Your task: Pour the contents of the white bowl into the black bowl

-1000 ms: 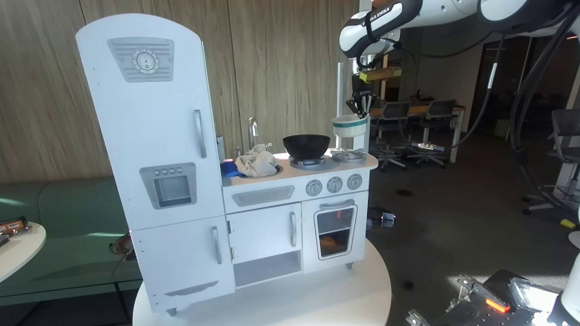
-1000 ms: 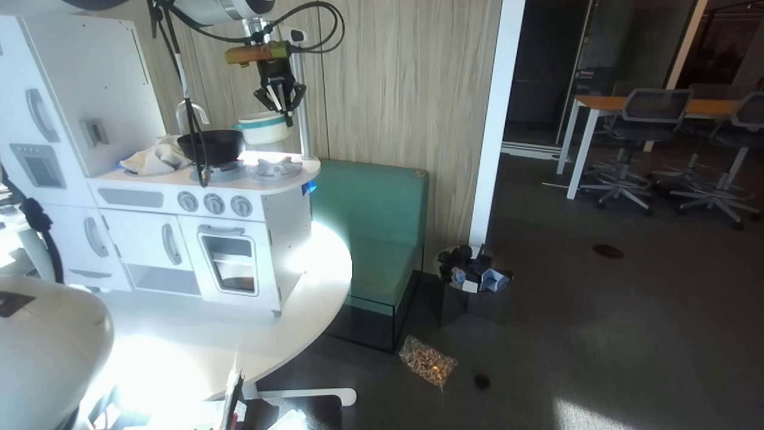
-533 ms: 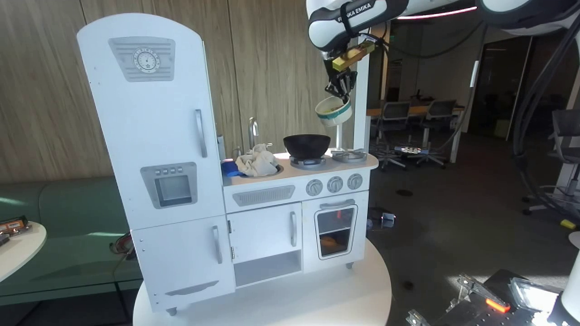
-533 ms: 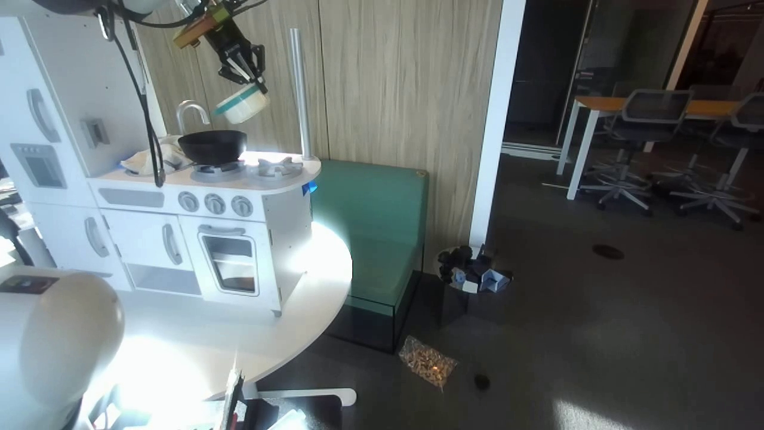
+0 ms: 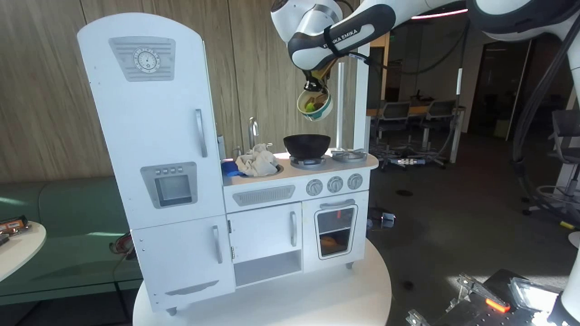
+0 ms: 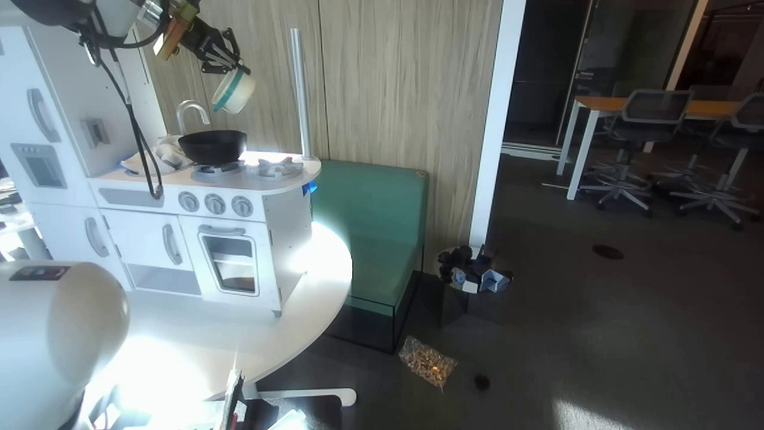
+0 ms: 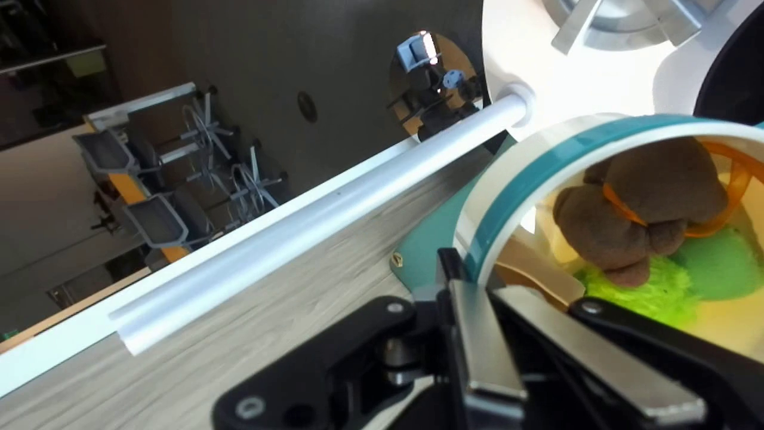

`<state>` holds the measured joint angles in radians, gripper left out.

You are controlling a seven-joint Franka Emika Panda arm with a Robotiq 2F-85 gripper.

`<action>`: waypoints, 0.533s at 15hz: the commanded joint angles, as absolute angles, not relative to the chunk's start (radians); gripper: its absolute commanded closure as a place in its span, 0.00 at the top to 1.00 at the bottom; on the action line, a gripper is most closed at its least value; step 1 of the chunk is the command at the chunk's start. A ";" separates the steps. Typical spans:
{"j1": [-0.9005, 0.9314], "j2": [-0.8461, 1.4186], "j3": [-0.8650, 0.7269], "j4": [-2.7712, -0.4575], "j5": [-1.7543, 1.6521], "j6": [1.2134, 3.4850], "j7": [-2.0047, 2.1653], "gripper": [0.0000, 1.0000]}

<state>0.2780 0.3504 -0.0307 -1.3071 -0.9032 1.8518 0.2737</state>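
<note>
The white bowl with a teal band (image 5: 329, 109) hangs tilted in the air, above and slightly right of the black bowl (image 5: 307, 147). Its mouth faces left and toward the camera in an exterior view. The white bowl (image 6: 239, 94) and the black bowl (image 6: 213, 147) show the same in an exterior view. My gripper (image 7: 471, 278) is shut on the white bowl's rim (image 7: 519, 170); it also shows at the rim in an exterior view (image 6: 240, 68). Inside are brown soft pieces (image 7: 650, 197), a lime-green piece (image 7: 644, 289) and an orange strip. The black bowl (image 7: 737, 83) shows partly; its inside is hidden.
The black bowl stands on a burner of the white toy kitchen (image 5: 267, 231). Another burner (image 5: 349, 155) is to its right. A cloth (image 5: 257, 161) lies in the sink by the faucet (image 5: 252, 131). A metal pole (image 6: 300, 95) rises at the counter's back. The tall fridge (image 5: 149, 117) stands left.
My gripper and the white bowl have moved left and up, closer to over the black bowl. The white bowl has gone from upright to strongly tilted, so its contents show. The black bowl stays put.
</note>
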 commanded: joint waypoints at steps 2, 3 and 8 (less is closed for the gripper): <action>0.280 0.294 -0.007 -1.461 -1.075 2.000 0.338 0.02; 0.281 0.281 -0.001 -1.497 -1.111 2.015 0.348 0.02; 0.281 0.150 0.061 -1.747 -1.384 2.129 0.447 0.02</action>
